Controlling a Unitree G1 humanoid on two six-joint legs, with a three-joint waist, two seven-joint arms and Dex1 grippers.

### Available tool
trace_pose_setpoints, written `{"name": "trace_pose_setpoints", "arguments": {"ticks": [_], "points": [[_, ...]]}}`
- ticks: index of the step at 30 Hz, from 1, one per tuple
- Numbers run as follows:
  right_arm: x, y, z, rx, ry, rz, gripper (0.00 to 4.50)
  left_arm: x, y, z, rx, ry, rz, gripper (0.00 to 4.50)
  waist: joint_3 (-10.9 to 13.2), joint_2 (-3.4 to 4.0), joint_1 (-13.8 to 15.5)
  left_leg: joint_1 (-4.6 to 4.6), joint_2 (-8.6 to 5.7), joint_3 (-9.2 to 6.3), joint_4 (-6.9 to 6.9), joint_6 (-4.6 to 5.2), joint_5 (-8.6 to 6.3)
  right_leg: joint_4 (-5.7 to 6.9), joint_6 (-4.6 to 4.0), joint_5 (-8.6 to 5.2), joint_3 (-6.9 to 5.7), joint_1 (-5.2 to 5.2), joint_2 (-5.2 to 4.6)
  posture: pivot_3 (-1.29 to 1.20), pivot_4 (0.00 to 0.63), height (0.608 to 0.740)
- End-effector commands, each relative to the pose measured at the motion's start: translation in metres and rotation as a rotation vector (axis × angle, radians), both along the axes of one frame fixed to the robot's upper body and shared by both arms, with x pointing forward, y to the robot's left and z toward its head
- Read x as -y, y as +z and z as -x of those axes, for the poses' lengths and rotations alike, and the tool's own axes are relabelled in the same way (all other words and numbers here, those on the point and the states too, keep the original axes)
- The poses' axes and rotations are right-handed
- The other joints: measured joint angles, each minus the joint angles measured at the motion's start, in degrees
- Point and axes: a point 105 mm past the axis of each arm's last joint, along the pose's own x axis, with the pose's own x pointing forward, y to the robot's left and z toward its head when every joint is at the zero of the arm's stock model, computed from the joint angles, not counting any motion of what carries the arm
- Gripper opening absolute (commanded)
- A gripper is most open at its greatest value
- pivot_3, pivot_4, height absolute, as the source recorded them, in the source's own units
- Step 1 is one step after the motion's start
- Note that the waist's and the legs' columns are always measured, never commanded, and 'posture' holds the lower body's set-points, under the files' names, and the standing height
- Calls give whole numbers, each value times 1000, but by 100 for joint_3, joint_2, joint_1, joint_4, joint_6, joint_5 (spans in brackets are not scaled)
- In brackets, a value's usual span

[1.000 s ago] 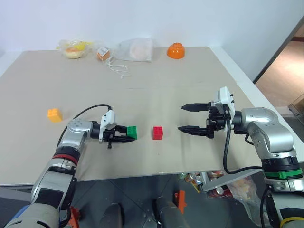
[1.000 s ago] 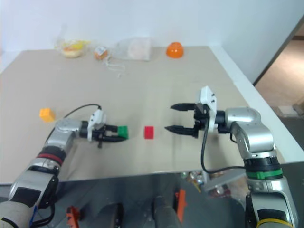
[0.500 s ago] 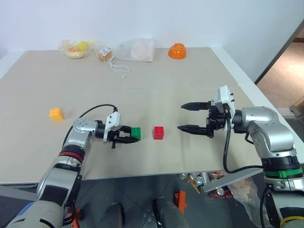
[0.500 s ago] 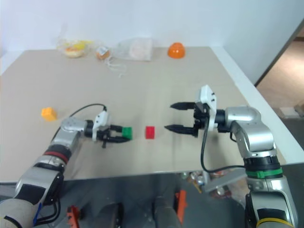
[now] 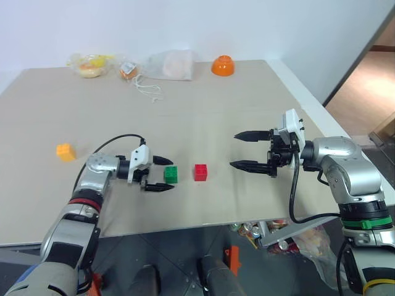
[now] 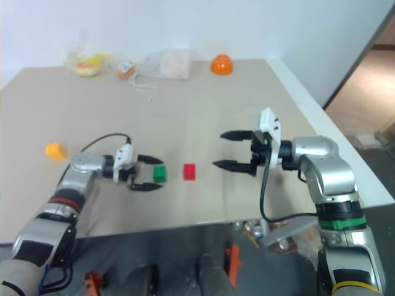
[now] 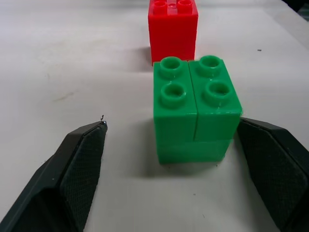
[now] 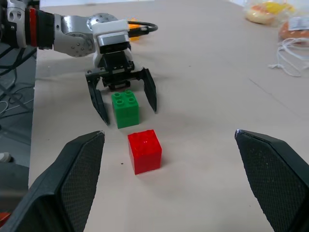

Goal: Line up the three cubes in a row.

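Now the left tool (image 5: 162, 174) sits low on the desk (image 5: 203, 105), lower left of centre in the left eye view, with its black fingers spread wide on either side of the green cube (image 5: 170, 174). From the left wrist a gap shows only on the left side: the right finger is right up against the brick. The green cube stands upright, studs up, on the desk. Just to its right in the frame, a small gap away, is the red cube (image 5: 200, 172), also studs up; the two make a short pair near the middle of the picture. The yellow-orange cube (image 5: 65, 152) lies well apart, far over at the left edge of the desk, level with the left arm's elbow cable.

Over on the right, the right tool (image 5: 247, 150) hangs above the desk, fingers spread wide, tips pointing toward the red cube, holding nothing.

Along the top of the frame sit an orange bowl (image 5: 222, 65), clear plastic bags (image 5: 168, 64) with food inside, and a loop of white string (image 5: 147, 90).
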Motion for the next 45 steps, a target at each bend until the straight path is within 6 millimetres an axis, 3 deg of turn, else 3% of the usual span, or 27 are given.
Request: {"name": "trace_pose_setpoints", "arguments": {"ticks": [1, 5, 8, 13, 17, 22, 31, 40, 45], "points": [[-1, 14, -1, 54, 19, -7, 4500, -40, 3, 15, -70, 60, -14, 4380, 0, 0, -83, 2, 3, -2, -4, 0, 0, 4, -3, -1, -1, 0, 4, 0, 150, 740], [-5, 18, -9, 76, 27, -6, 4500, -63, 12, 30, -79, 136, 11, 4380, 1, 2, -114, 13, 46, -1, -16, 2, -1, 10, -40, -2, -3, -5, 47, 0, 150, 740], [-12, 20, -18, 101, 20, -17, 4500, -73, 19, 28, -38, 273, 60, 4380, 2, 4, -55, 12, 57, -1, -17, 2, -1, 13, -48, -5, -9, -9, 56, 0, 150, 740], [-26, 18, -26, 111, 48, -28, 4500, -82, 42, 27, 17, 514, 282, 4380, 2, 3, -25, -5, 55, 0, -15, -1, -3, 4, -47, -5, -8, -13, 49, 0, 150, 740], [-38, 16, -30, 109, 92, -27, 4500, -87, 56, 47, 64, 747, 504, 4380, 2, 3, -20, -14, 55, 8, -13, -22, -16, -4, -37, -14, -4, -17, 38, 0, 150, 740], [-43, 14, -32, 115, 110, -24, 4500, -102, 57, 56, 92, 1015, 586, 4380, 2, 1, 61, -12, 56, -1, -6, -35, -24, -1, -35, -21, -8, -14, 46, 0, 150, 740], [-55, 11, -33, 119, 142, -39, 4500, -159, 45, 77, 193, 1680, 625, 4380, 0, -2, 121, -3, 52, 3, 5, -35, -24, 0, -35, -14, -4, -5, 46, 0, 150, 740], [-64, 11, -33, 120, 163, -54, 4500, -172, 27, 78, 151, 1852, 537, 4380, -1, -4, 120, -3, 51, 3, 5, -36, -24, 0, -35, -14, -4, -5, 46, 0, 150, 740], [-74, 20, -35, 131, 128, -129, 4500, -184, 28, 69, 179, 1863, 485, 4380, -2, -6, 117, -3, 51, 3, 5, -36, -24, -1, -38, -11, -4, -5, 48, 0, 150, 740]]}}
